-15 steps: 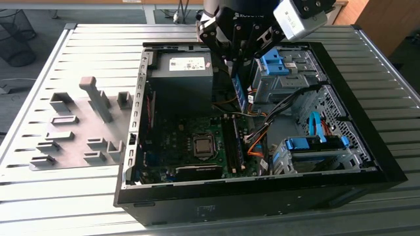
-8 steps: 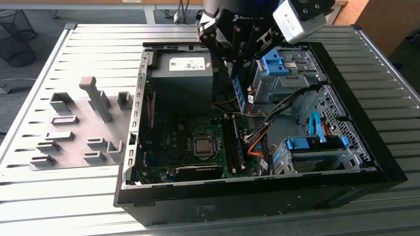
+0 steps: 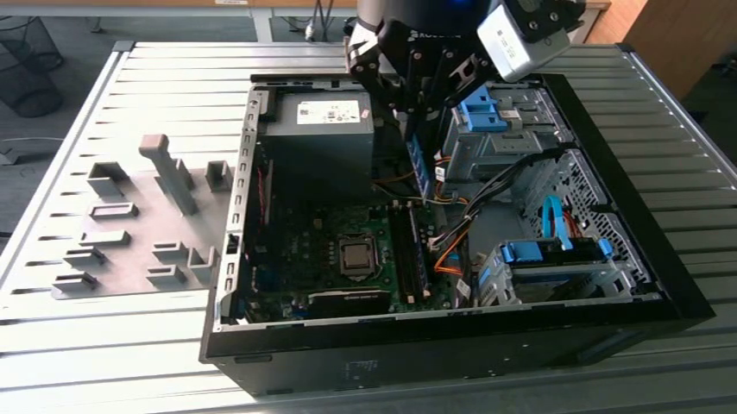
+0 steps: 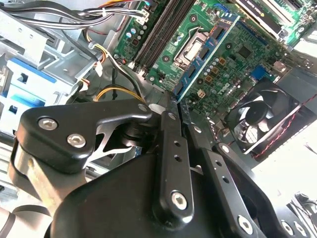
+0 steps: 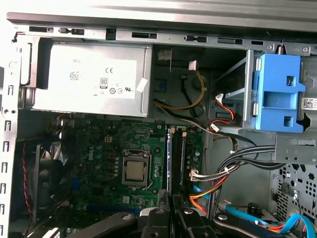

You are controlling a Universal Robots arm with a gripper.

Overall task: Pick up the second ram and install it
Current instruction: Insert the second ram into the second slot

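My gripper (image 3: 420, 129) hangs inside the open PC case (image 3: 461, 345), shut on the second ram (image 3: 423, 169). The ram is a thin blue-green stick that points down from the fingertips. In the second wrist view it reaches out from the gripper (image 4: 178, 106) over the motherboard, and its row of black chips (image 4: 205, 54) shows. The long black memory slots (image 3: 409, 250) lie below it on the green motherboard (image 3: 334, 233), beside the processor socket (image 3: 358, 256). The ram is held above the slots, apart from them. In the first wrist view the black fingers (image 5: 159, 220) sit over the slots (image 5: 178, 158).
The grey power supply (image 3: 317, 138) stands close on the exterior view's left of the gripper. Blue drive cages (image 3: 484, 116) and bundled cables (image 3: 461, 233) are on its right. A case fan (image 4: 265, 116) sits by the board. Grey fixture blocks (image 3: 138, 224) lie on the slatted table outside the case.
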